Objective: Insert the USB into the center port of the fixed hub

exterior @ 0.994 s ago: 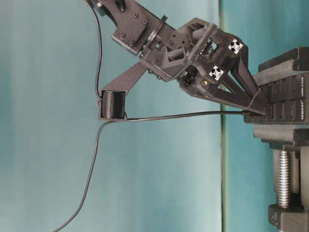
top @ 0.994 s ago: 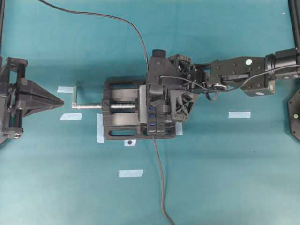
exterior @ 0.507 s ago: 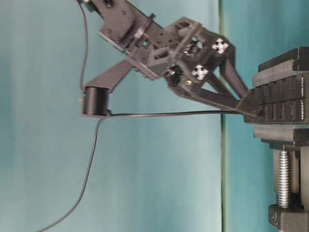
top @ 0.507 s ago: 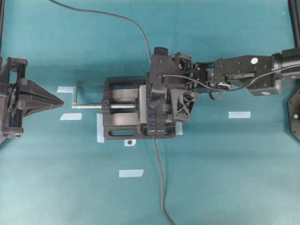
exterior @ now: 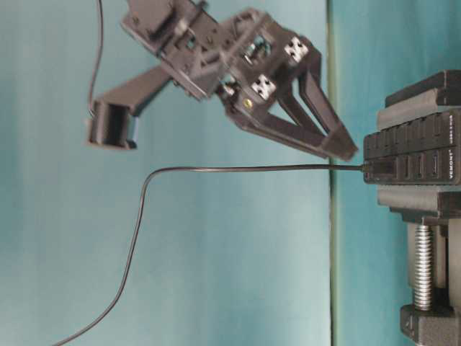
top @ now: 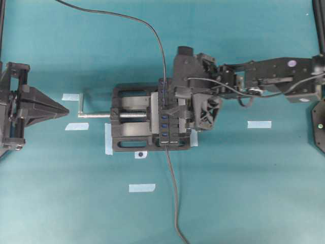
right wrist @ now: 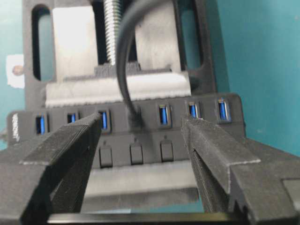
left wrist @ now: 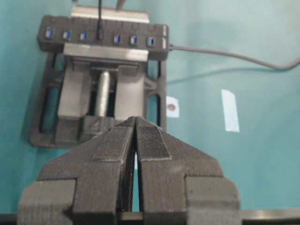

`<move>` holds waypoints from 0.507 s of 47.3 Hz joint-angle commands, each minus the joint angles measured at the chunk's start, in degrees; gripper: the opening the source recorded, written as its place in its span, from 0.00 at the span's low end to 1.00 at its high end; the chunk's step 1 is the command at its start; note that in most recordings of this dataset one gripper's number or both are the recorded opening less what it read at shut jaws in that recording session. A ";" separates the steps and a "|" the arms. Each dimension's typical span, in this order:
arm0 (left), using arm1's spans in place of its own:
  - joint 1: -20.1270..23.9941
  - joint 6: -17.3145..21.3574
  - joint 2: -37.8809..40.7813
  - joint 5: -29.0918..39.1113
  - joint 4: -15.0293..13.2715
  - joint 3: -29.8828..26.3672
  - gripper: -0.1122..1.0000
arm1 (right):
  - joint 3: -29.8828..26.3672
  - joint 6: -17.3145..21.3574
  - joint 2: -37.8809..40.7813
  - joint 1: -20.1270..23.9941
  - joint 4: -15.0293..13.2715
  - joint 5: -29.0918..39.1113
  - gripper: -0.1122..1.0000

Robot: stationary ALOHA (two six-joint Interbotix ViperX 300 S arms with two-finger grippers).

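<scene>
The fixed hub [top: 164,133] is a black strip with blue slots, clamped in the vise. The USB [right wrist: 136,118] sits plugged into the center port, the fourth slot of the row, which it fills and hides. It also shows in the left wrist view as the USB [left wrist: 99,33]. Its thin cable [exterior: 216,170] hangs off freely. My right gripper [right wrist: 140,121] is open, its fingertips either side of the plug and clear of it. From table level the right gripper [exterior: 344,151] hovers just off the hub [exterior: 410,155]. My left gripper [top: 63,109] is shut on nothing, far left.
The black vise [top: 129,140] has a silver screw crank [top: 94,115] pointing at the left gripper. The hub's own lead [top: 172,193] runs to the near edge. The USB cable [top: 127,19] arcs off to the top left. Pale tape strips [top: 259,124] lie on the teal table.
The right gripper, open throughout, has drawn back from the hub, up and to the right. The plug stays in its port. The left arm has not moved.
</scene>
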 commanded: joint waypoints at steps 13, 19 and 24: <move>0.09 -0.09 0.18 -0.53 0.18 -0.79 0.11 | 1.85 0.18 -5.01 0.62 0.09 -1.93 0.79; 0.09 -0.09 0.18 -0.44 0.18 -0.79 0.11 | 2.99 0.26 -6.33 0.62 0.09 -2.99 0.79; 0.09 -0.09 0.18 -0.44 0.18 -0.79 0.11 | 4.04 0.18 -7.56 0.62 0.09 -3.87 0.79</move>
